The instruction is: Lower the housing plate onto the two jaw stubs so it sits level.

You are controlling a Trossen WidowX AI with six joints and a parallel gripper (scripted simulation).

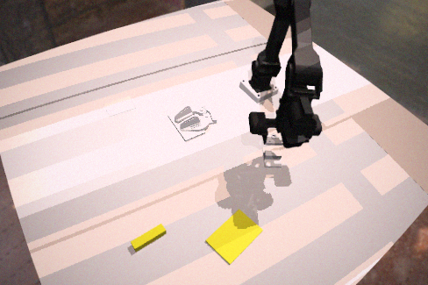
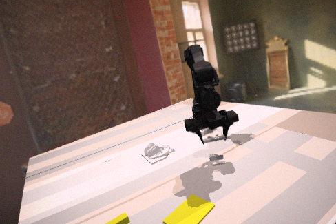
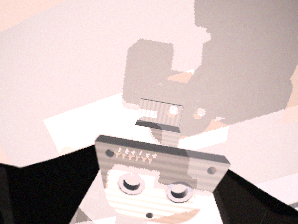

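Gripped across its long axis, the pale housing plate (image 1: 274, 139) (image 2: 213, 136) (image 3: 162, 156) hangs between the fingers of our black gripper (image 1: 273, 141) (image 2: 214, 141) (image 3: 158, 157), right of centre, while what we take to be the pinned jaws (image 1: 190, 124) (image 2: 153, 151) lie to its left. We judge a leftward carry comes before lowering (our only arm must make it) over a striped table (image 1: 88, 148) (image 2: 69, 182), beneath a sunlit window (image 2: 191, 14) at upper centre of the exterior view.
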